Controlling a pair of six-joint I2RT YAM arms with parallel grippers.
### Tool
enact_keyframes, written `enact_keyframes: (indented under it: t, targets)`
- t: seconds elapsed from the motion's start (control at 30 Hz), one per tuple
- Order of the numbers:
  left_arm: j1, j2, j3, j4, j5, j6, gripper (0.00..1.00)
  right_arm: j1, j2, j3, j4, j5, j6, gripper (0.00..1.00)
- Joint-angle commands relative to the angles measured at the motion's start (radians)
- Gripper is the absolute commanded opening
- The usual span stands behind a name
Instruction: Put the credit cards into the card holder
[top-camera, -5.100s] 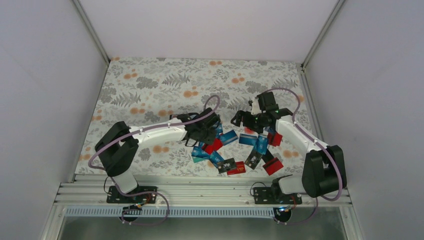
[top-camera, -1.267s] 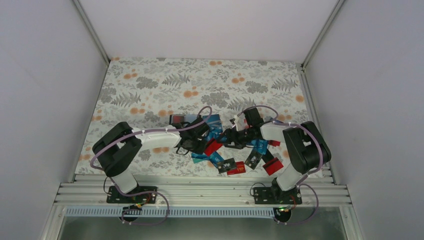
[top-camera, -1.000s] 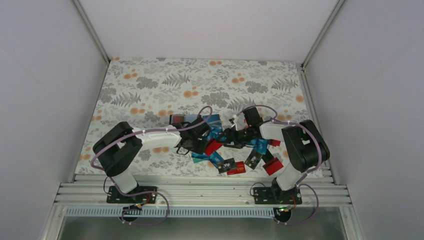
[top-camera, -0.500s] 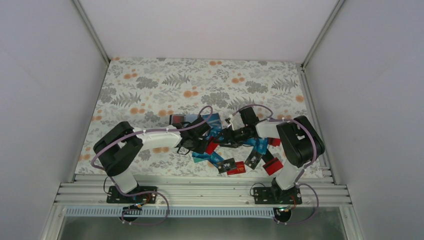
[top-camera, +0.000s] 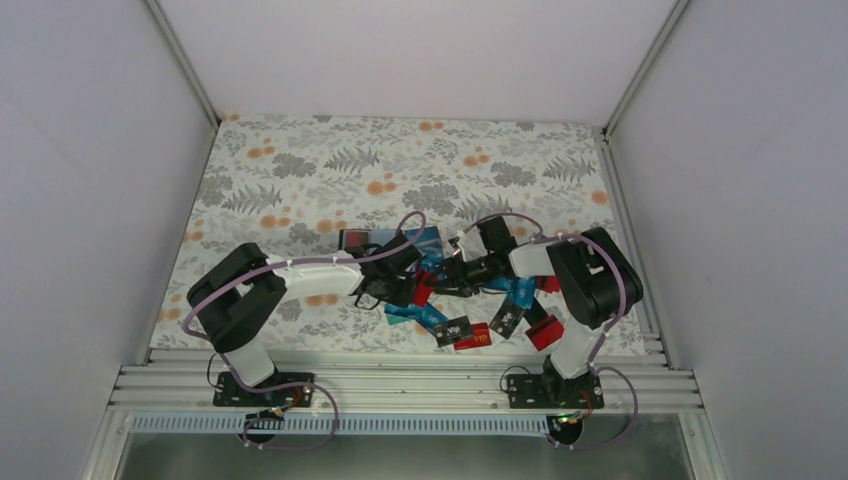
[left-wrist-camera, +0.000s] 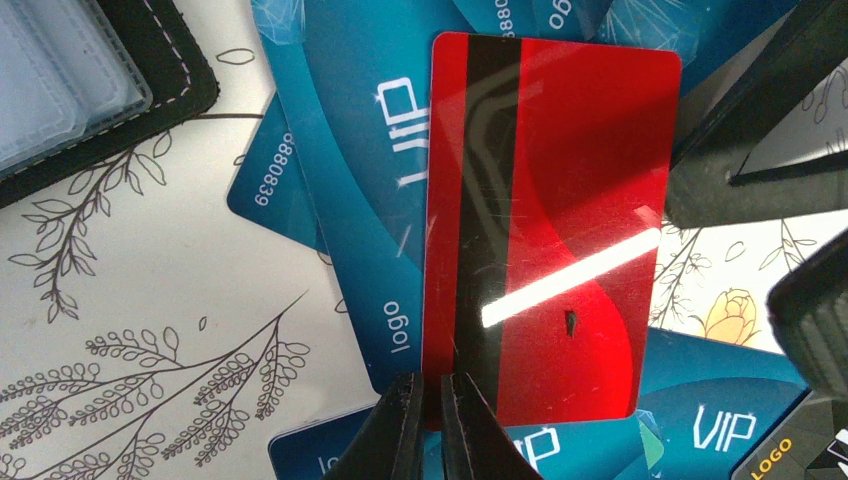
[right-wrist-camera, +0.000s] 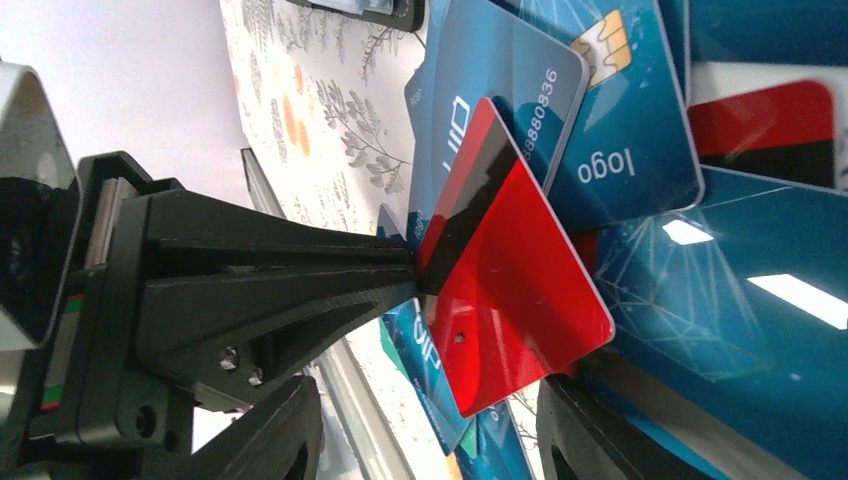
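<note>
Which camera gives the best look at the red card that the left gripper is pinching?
The left wrist view: the red card faces the lens, black stripe plain, the left gripper pinching its lower edge. The right wrist view shows it slanted. The top view shows only a small red speck between the arms.

Both arms are stretched low toward centre frame, tips nearly meeting. The left gripper (left-wrist-camera: 432, 400) is clamped on a red card (left-wrist-camera: 550, 220); the right gripper (right-wrist-camera: 430, 438) is held apart.
</note>
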Motion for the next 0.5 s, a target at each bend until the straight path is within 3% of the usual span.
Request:
enact_keyframes:
  t: [0.0,0.47]
  targets:
    - [-0.008,0.048,-0.04,-0.03,-0.013,0.0,0.06,0.011,-0.008,-0.014,0.082,-0.057,0.054,0.55]
    - [-0.009,0.056,-0.044,-0.019,-0.009,0.004,0.06,0.013,0.013,-0.012,0.152,-0.094,0.088,0.54]
